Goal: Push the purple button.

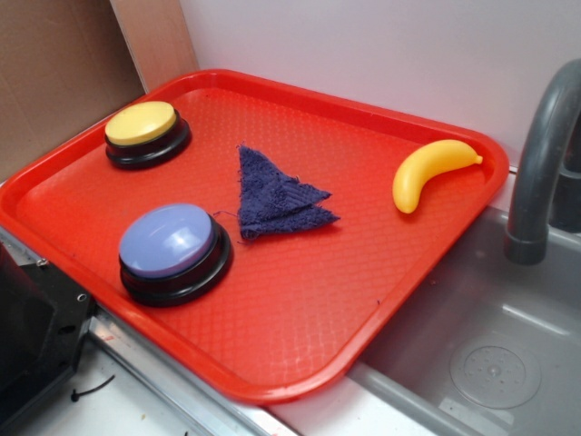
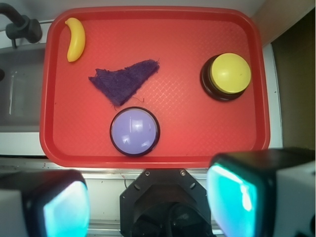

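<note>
The purple button [image 1: 170, 243] [image 2: 135, 130], a pale purple dome on a black round base, sits at the near left of the red tray [image 1: 300, 336] [image 2: 54, 138]. In the wrist view my gripper [image 2: 148, 202] hangs high above the robot's base, short of the tray's near edge, with the button ahead of it. Its two teal-padded fingers [image 2: 64, 207] stand wide apart with nothing between them. The gripper does not show in the exterior view.
A yellow button [image 1: 145, 132] [image 2: 228, 75] sits at the tray's far left corner. A dark blue cloth [image 1: 272, 198] [image 2: 123, 81] lies mid-tray. A toy banana [image 1: 428, 171] [image 2: 75, 38] lies far right. A grey sink [image 1: 490, 354] and faucet [image 1: 540, 154] flank the tray.
</note>
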Available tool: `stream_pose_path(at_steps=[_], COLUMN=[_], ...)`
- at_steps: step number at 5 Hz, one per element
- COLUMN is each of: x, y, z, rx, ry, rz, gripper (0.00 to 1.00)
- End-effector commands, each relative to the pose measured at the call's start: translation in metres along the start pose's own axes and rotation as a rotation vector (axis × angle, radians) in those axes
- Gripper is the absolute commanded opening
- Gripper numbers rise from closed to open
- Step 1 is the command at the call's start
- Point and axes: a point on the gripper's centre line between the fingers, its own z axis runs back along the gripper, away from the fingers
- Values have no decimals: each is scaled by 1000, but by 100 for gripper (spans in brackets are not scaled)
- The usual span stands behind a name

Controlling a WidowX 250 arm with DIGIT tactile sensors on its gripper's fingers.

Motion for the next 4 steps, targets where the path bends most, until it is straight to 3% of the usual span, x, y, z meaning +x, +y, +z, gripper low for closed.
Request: stream_pose_path(at_steps=[1, 2, 3, 4], x=[0, 38, 46, 42], y=[0, -28, -42, -43], z=[0, -56, -109, -151], rx=[0, 53, 84, 79], ry=[0, 105, 116, 97], rz=[0, -144, -263, -342], gripper=[100, 100, 100, 100])
